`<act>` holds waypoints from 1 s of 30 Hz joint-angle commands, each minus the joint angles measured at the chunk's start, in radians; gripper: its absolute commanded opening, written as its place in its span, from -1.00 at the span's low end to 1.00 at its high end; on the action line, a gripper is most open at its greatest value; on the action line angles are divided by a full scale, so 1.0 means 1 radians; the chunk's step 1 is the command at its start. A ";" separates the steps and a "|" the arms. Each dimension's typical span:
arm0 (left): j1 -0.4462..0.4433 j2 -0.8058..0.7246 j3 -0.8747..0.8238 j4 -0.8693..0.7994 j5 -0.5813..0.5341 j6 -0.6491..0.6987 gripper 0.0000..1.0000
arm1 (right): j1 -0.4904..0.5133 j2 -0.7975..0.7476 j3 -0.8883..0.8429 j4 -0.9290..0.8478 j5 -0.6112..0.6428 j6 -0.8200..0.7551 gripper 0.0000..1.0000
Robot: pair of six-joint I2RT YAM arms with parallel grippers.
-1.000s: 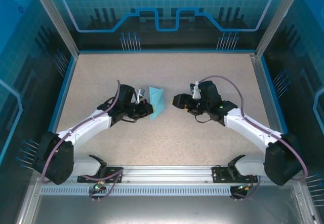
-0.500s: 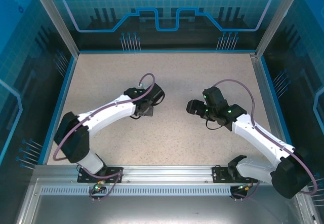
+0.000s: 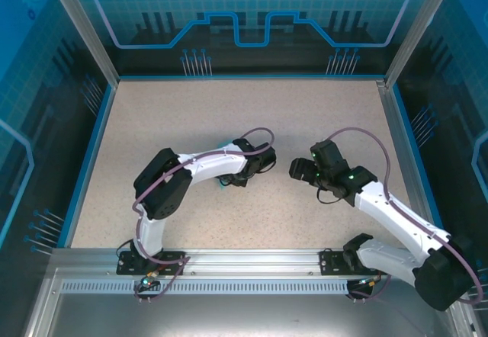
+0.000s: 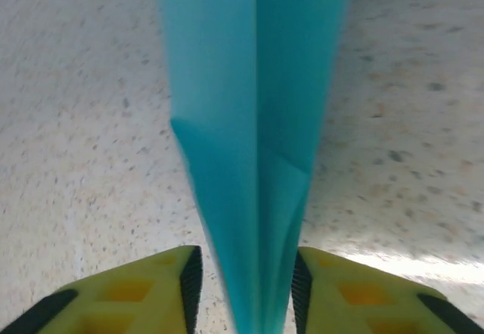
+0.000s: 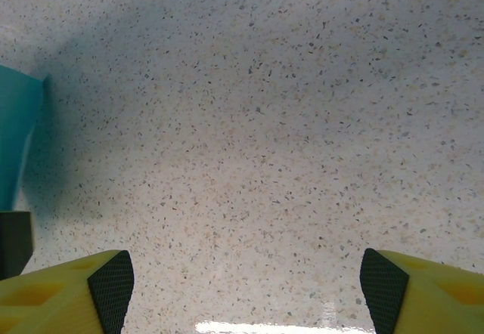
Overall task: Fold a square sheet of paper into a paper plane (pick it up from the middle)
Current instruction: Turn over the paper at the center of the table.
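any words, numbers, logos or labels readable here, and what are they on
None: no readable text in these views.
Folded cyan paper: plain, no print.
Back panel: a gear graphic and circuit-style lines, no letters or numbers.
Speckled tabletop: no markings.
Small green lights on the right arm: no label that can be read beside them.

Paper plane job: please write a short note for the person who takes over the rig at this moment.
Left gripper: partly open, folded paper between its jaws, a gap on one side.
Right gripper: open, empty, over the table.
Done: paper folded narrow with a centre crease.
Left: check that the folding is complete; then probably release and draw back.
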 commanded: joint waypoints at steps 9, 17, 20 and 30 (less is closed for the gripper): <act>0.120 -0.394 -0.203 0.307 0.367 0.002 0.61 | 0.050 0.030 0.003 0.051 -0.020 -0.026 0.67; 0.346 -0.618 -0.477 0.432 0.459 -0.065 0.95 | 0.309 0.369 0.235 0.135 -0.009 0.035 0.72; 0.428 -0.660 -0.558 0.462 0.497 -0.070 0.97 | 0.378 0.541 0.372 0.142 -0.029 0.077 0.51; 0.621 -0.766 -0.716 0.495 0.567 -0.085 0.97 | 0.465 0.946 0.699 0.179 -0.135 0.138 0.03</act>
